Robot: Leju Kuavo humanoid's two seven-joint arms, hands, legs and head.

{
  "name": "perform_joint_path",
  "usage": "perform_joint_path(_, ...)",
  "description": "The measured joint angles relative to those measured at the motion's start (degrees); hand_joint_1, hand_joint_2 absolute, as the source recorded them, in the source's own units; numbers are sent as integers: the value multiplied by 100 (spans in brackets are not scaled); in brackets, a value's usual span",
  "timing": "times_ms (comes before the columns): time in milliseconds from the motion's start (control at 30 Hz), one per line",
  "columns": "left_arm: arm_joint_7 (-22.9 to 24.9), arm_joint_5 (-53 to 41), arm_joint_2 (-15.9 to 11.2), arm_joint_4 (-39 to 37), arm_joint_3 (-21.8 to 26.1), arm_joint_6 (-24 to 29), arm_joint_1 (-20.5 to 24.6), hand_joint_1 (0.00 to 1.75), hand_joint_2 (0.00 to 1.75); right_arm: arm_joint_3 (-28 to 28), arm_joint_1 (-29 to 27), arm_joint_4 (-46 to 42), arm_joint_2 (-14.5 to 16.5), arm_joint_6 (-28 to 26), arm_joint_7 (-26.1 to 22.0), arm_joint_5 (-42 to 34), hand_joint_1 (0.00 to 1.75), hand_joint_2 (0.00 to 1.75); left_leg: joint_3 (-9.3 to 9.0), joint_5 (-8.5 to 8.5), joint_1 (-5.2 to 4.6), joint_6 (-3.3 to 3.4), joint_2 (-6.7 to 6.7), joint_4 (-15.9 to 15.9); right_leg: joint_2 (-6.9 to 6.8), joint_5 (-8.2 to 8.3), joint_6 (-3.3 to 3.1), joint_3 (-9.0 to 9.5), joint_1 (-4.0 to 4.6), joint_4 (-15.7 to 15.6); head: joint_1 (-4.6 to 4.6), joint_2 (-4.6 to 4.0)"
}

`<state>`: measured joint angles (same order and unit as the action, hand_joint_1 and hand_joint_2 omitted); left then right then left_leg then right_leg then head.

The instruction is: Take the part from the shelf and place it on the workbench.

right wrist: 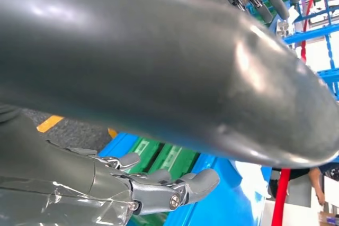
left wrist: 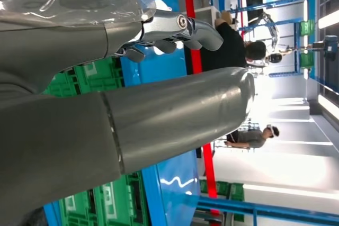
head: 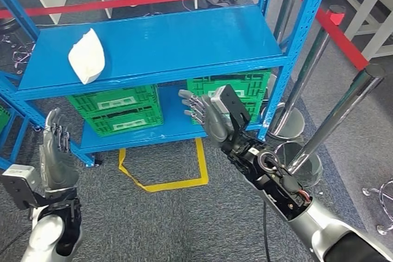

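Right hand (head: 210, 115) and left hand (head: 54, 151) raised, seemingly empty.

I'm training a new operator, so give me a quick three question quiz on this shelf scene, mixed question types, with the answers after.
1. True or false: the white part lies on the top shelf.
2. What sits on the lower shelf? A green crates, B red boxes, C nothing.
3. Fill in: the left hand and right hand are both ____, holding nothing.

Key: 1 true. 2 A. 3 open.
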<state>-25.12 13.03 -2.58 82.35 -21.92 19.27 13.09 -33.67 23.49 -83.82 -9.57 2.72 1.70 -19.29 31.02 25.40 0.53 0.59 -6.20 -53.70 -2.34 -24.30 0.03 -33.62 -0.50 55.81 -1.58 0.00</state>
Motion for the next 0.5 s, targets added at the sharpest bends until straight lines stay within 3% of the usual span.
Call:
perform_joint_path(233, -76, 10, 0, -49, 0, 22, -29, 0, 0, -19, -14, 27, 1, -1, -36, 10, 0, 0, -5, -26, 14, -180, 11, 38, -17, 1, -16, -4, 11, 3, 13, 0)
perform_joint_path(500, -155, 145, -4, -94, 0, 62, -165, 0, 0, -58, -112, 90, 1, 13, -132, 6, 0, 0, -4, -17, -9, -193, 36, 31, -33, 4, -12, 10, -4, -12, 11, 0)
